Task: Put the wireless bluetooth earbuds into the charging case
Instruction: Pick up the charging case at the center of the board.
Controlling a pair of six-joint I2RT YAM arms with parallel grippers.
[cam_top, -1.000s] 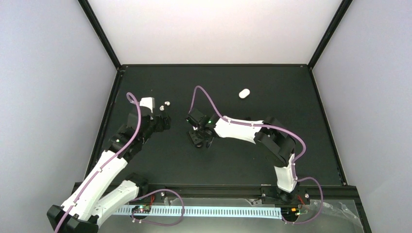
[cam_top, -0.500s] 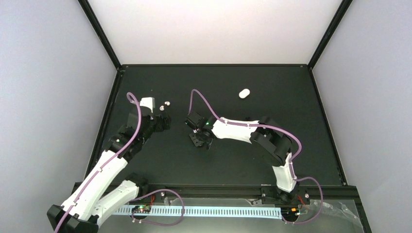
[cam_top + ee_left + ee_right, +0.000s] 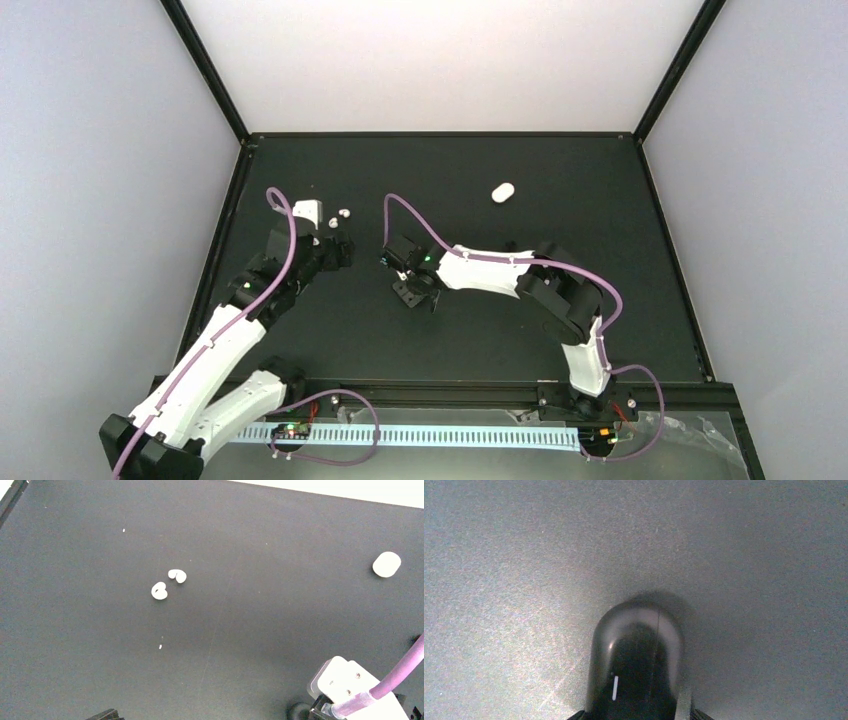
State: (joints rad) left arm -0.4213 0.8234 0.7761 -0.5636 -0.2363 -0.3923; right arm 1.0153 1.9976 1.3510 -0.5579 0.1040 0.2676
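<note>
Only my right wrist view shows the one charging case [image 3: 636,665], between the half-closed tips of my right end effector [image 3: 412,290]; gripped or not, I cannot tell. My left end effector [image 3: 338,246] gapes wide, empty. Two earbuds [image 3: 159,591] lie at its 12 o'clock, toward the 9 o'clock edge of the counter [image 3: 500,330]; one white pebble [image 3: 502,192] sits at 2 o'clock.

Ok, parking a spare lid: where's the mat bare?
Bare: far right, between the white oval piece and the mat's right edge; also near middle, between left arm and right arm. Crowded: around the earbuds by the left pincer.
</note>
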